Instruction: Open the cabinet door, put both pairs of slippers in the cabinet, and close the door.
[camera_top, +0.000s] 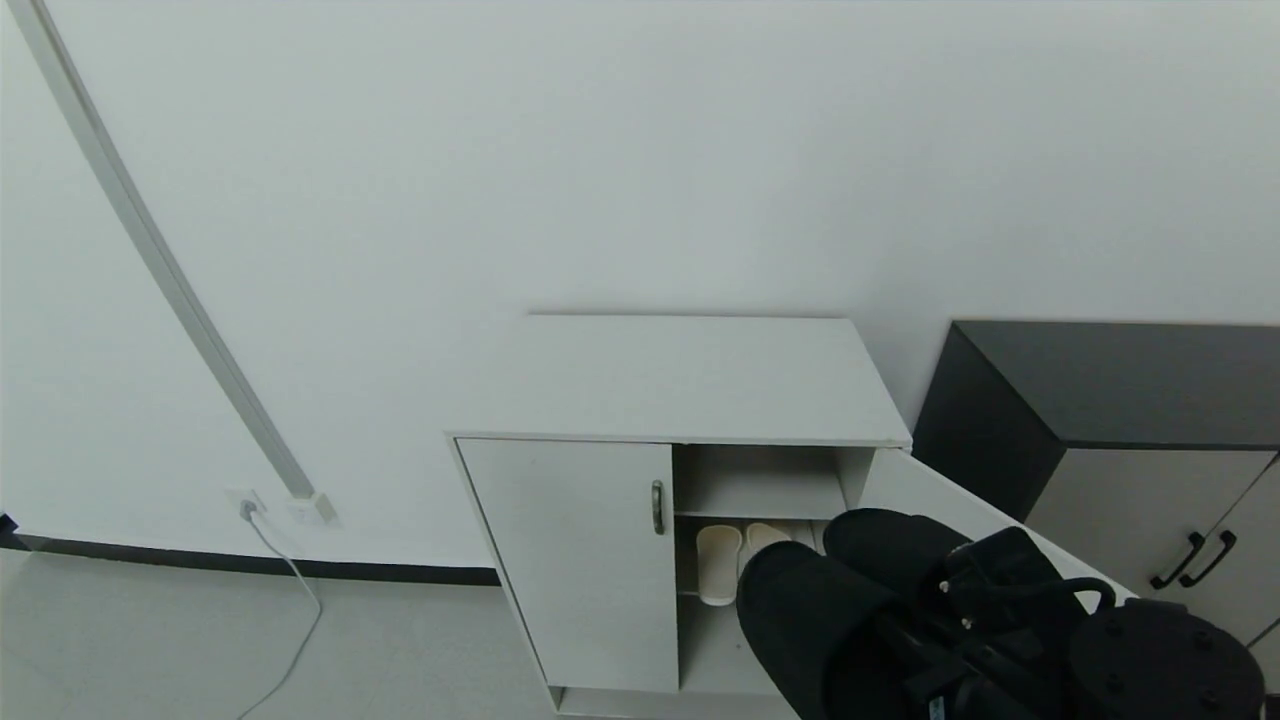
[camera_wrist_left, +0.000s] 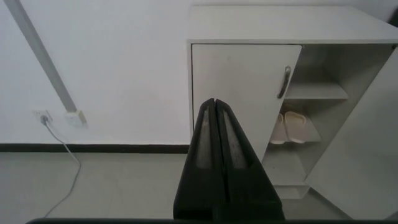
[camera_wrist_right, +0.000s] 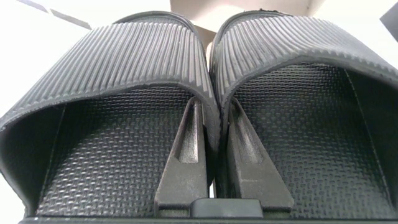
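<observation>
A white cabinet (camera_top: 680, 380) stands against the wall, its left door (camera_top: 575, 560) closed and its right door (camera_top: 940, 490) swung open toward me. A pair of white slippers (camera_top: 735, 555) (camera_wrist_left: 293, 126) lies on the middle shelf inside. My right gripper (camera_wrist_right: 214, 106) is shut on a pair of black slippers (camera_top: 820, 610) (camera_wrist_right: 124, 74), pinching their inner sides together. They hang toes forward just in front of the open compartment, at about the lower shelf's height. My left gripper (camera_wrist_left: 214, 104) is shut and holds nothing, facing the closed door from some way back.
A dark cabinet (camera_top: 1100, 380) with two black handles (camera_top: 1190, 560) stands to the right of the open door. At the wall on the left, a socket with a cable (camera_top: 247, 508) sits under a slanted conduit (camera_top: 150, 250). Grey floor lies free to the left of the cabinet.
</observation>
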